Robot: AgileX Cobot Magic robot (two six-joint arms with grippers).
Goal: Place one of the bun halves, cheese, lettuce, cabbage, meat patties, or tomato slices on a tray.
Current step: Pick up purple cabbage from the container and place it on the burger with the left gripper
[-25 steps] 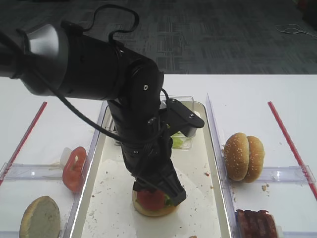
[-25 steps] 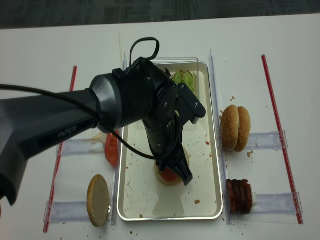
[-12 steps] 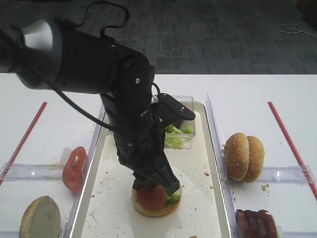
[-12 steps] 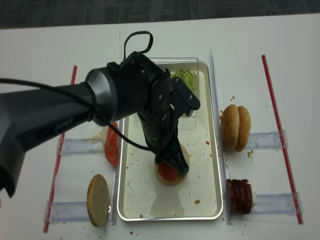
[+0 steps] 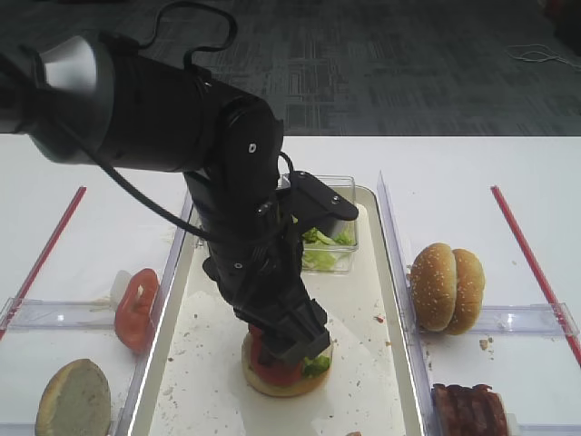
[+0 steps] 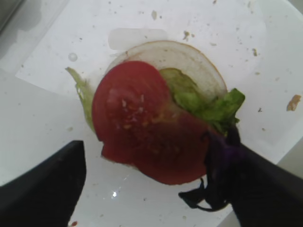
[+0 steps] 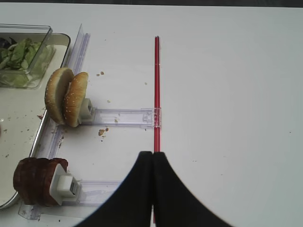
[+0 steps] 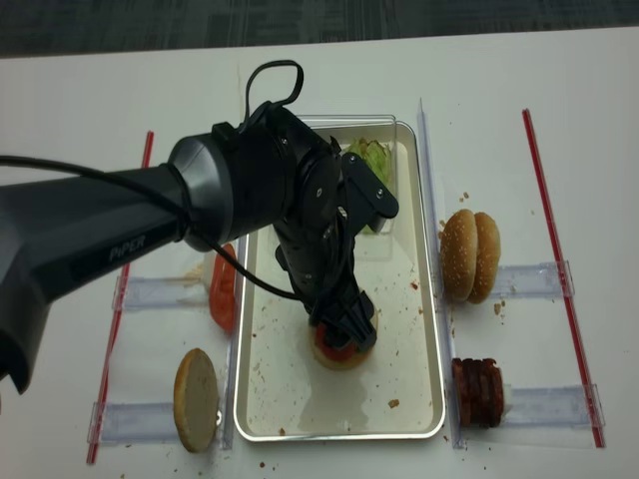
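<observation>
On the tray (image 5: 204,363) lies a bun half (image 6: 189,61) topped with lettuce (image 6: 208,101) and a tomato slice (image 6: 142,127). My left gripper (image 6: 156,189) hovers just over this stack (image 5: 281,372) with its jaws open and the tomato between them. A small purple cabbage piece (image 6: 218,161) rests at the stack's edge against the right finger (image 6: 270,189). My right gripper (image 7: 152,153) is partly open and empty over the white table, right of the tray.
Tomato slices (image 5: 136,309) and a bun half (image 5: 77,400) stand in racks left of the tray. Bun halves (image 5: 447,286) and meat patties (image 5: 467,411) stand in racks on its right. A clear box of lettuce (image 5: 327,245) sits at the tray's far end. Red strips (image 7: 156,85) mark the table.
The left gripper's jaws went from shut to wide open over the stack, and the arm shifted slightly left. The right gripper has stayed put.
</observation>
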